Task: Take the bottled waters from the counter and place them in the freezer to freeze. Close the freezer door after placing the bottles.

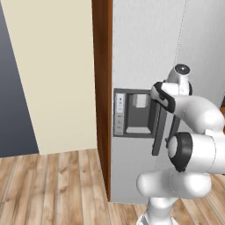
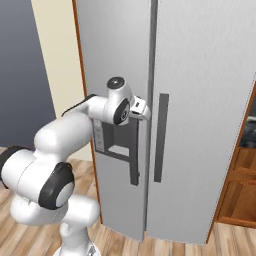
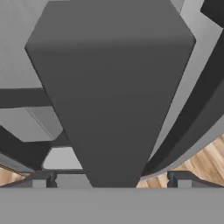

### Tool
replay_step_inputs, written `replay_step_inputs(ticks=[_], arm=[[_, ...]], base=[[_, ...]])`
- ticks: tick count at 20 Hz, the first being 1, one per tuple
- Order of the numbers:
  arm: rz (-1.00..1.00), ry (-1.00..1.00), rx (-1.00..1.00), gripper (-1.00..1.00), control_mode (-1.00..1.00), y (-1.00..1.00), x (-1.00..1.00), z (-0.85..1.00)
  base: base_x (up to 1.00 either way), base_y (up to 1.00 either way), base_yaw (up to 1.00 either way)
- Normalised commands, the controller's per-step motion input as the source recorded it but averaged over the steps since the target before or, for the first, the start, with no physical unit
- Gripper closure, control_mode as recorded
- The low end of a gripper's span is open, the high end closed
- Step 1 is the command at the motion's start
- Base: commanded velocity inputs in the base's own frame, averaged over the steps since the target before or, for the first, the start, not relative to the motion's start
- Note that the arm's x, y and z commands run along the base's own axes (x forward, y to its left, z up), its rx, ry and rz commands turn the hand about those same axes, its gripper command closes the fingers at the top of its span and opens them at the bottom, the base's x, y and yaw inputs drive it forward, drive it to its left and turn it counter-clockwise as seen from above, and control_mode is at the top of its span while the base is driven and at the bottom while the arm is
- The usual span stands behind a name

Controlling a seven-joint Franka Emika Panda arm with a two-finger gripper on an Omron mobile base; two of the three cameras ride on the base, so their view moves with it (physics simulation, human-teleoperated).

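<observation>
Two doors are making up the front of the freezer (image 2: 200,75), the left one standing slightly ajar, the right one closed. Going left to right in the right base view: cream wall, then the freezer door (image 2: 112,60) carrying the recessed dispenser (image 1: 134,113), then its dark vertical bar handle (image 2: 134,150), then the plain grey door (image 2: 205,125) with its own bar handle (image 2: 160,137), then wooden cabinetry at the far right edge.

The gripper (image 2: 142,111) is sitting at the upper end of the freezer door's handle. In the hand view the bar is running up between the two fingertips (image 3: 39,179), which are standing apart on either side of it. Jaws are released, spread wide, not yet clamping anything.

Handling judgement: the handle is looking rigid, smooth and narrow, so it is likely offering a firm hold if the fingers are closing squarely across it. The door is tall and probably heavy on its hinge, so a steady pull along its arc seems better than a jerk. A hold lower on the bar is probably steadier than one at its top end.

Appearance: brushed silver-grey panel, dark handle, grey dispenser niche with a pale tray.
</observation>
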Motion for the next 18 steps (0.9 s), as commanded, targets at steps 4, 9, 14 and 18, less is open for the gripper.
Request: replay_step_inputs(ticks=[4, 9, 14, 18], arm=[[0.0, 0.0, -0.04, -1.0, -1.0, -0.01, 0.36, -0.13], [0.0, 0.0, -0.01, -1.0, -1.0, -0.08, 0.26, -0.06], [0.0, -0.01, 0.0, -1.0, -1.0, -0.04, 0.15, 0.0], [0.0, -0.1, 0.0, -1.0, -1.0, -0.05, 0.12, 0.0]], base=[[0.0, 0.0, 0.0], [0.0, 0.0, 0.0], [0.0, 0.0, 0.0], [0.0, 0.0, 0.0]])
